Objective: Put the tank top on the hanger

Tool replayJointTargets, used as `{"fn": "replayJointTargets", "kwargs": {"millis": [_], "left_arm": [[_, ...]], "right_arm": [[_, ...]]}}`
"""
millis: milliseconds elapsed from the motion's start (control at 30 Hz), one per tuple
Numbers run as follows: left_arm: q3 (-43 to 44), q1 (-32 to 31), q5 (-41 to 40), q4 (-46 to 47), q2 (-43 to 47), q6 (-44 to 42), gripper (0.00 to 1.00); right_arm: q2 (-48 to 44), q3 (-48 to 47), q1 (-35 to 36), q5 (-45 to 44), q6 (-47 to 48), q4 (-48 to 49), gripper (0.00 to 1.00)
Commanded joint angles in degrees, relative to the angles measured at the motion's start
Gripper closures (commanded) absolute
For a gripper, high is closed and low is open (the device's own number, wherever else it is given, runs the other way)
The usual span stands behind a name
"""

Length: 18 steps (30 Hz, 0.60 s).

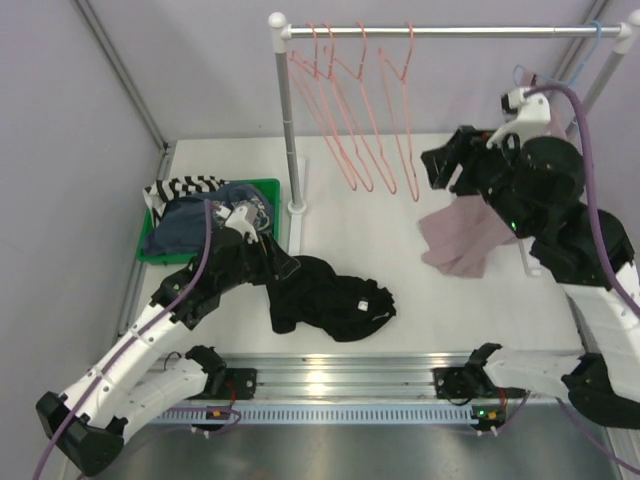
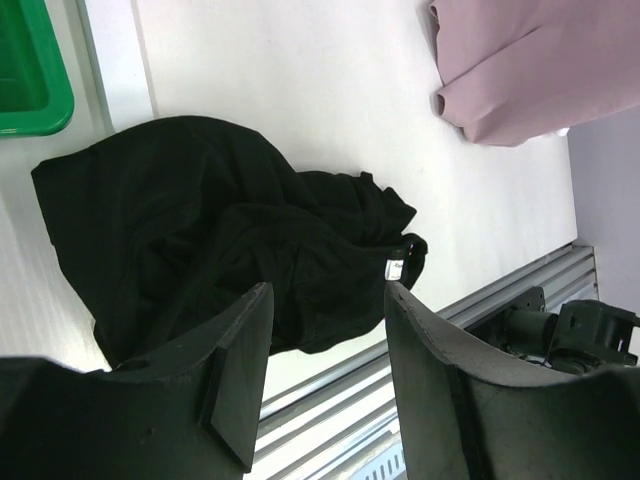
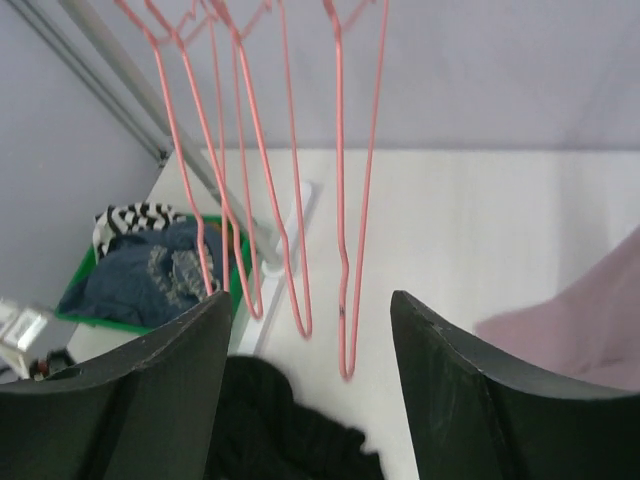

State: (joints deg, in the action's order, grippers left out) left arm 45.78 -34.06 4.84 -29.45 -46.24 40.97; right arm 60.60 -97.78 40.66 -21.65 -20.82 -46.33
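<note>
Left arm stretched low, its open end effector (image 2: 325, 375) empty, tank top (image 2: 200, 230) just beneath. Right arm raised, end effector (image 3: 310, 390) open, hanger (image 3: 342, 200) just ahead.

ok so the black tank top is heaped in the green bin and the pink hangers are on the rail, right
Not in the bin. The top external view shows the black tank top heaped on the white table, beside the green bin. The pink hangers are on the rail, as you said.
</note>
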Motion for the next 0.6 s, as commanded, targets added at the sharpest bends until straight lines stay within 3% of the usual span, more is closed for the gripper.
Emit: {"fn": "replayJointTargets", "kwargs": {"millis": [0, 67, 233, 567], "left_arm": [[2.65, -0.21, 0.52, -0.17, 0.45, -0.72, 0.46], [2.82, -0.21, 0.61, -0.08, 0.19, -0.80, 0.46], [3.35, -0.21, 0.78, 0.10, -0.87, -0.89, 0.46], [2.91, -0.21, 0.61, 0.36, -1.22, -0.89, 0.46]], "right_arm": [[12.65, -13.55, -1.90, -1.21, 10.61, -0.69, 0.35], [17.34, -21.44, -3.31, -0.59, 13.51, -2.36, 0.36], [28.16, -30.79, -6.64, 2.48, 17.82, -2.63, 0.38], [32.04, -27.47, -8.58, 3.10, 18.18, -0.79, 0.54]]}}
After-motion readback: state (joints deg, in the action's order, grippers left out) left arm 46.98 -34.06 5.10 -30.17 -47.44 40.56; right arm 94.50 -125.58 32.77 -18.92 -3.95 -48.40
